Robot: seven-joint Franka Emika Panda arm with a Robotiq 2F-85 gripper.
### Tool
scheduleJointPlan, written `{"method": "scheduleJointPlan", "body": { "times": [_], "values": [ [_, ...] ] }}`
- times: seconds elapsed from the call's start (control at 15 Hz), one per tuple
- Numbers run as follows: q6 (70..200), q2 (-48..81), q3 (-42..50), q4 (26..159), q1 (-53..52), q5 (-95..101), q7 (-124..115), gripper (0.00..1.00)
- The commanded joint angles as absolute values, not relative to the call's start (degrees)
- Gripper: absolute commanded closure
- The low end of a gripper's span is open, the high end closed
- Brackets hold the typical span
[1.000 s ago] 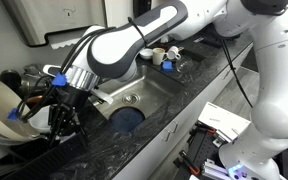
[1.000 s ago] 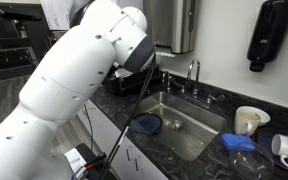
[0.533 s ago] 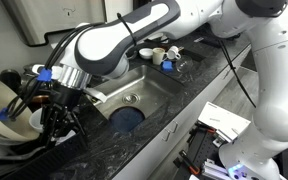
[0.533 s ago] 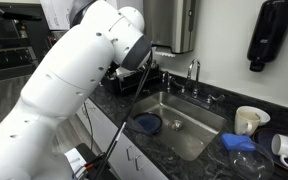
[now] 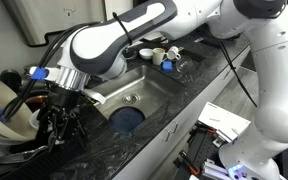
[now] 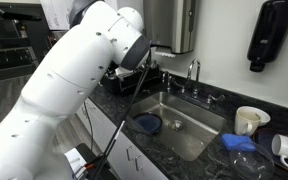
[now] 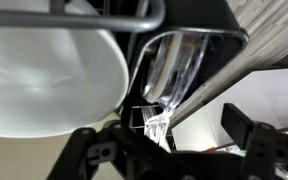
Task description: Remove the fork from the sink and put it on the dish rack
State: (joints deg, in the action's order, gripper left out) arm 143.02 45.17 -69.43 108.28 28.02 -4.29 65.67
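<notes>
Over the last second the arm has swung further away from the sink [image 5: 149,88] and the gripper [image 5: 59,118] has risen slightly over the dish rack [image 7: 104,17]. That move shows in an exterior view. From the opposite side the arm's bulk hides it and little seems to have shifted.

In the wrist view the jaws are opening wide to free the fork [image 7: 234,80]. Its pale handle starts between the tips and runs out blurred to the upper right. So the fork is out of the basin and being set down in the rack. Only a blue dish [image 5: 129,118] lies in the sink, off to one side of the jaws.

A white bowl [image 7: 44,75] sits just beside the jaws on one side, and a clear glass [image 7: 184,60] is straight beyond them. I judge the carry nearly done. What's left is moving the gripper away.
</notes>
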Motion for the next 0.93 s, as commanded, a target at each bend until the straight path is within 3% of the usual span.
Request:
{"method": "scheduleJointPlan", "body": {
  "times": [0.0,0.47,0.87],
  "values": [
    [141.38,41.62,-68.41,107.6,27.67,-6.68,67.54,0.0],
    [139.24,34.02,-68.17,106.18,29.71,-7.55,67.56,0.0],
    [124.71,23.41,-63.09,102.79,28.38,-10.01,67.81,0.0]
  ]
}}
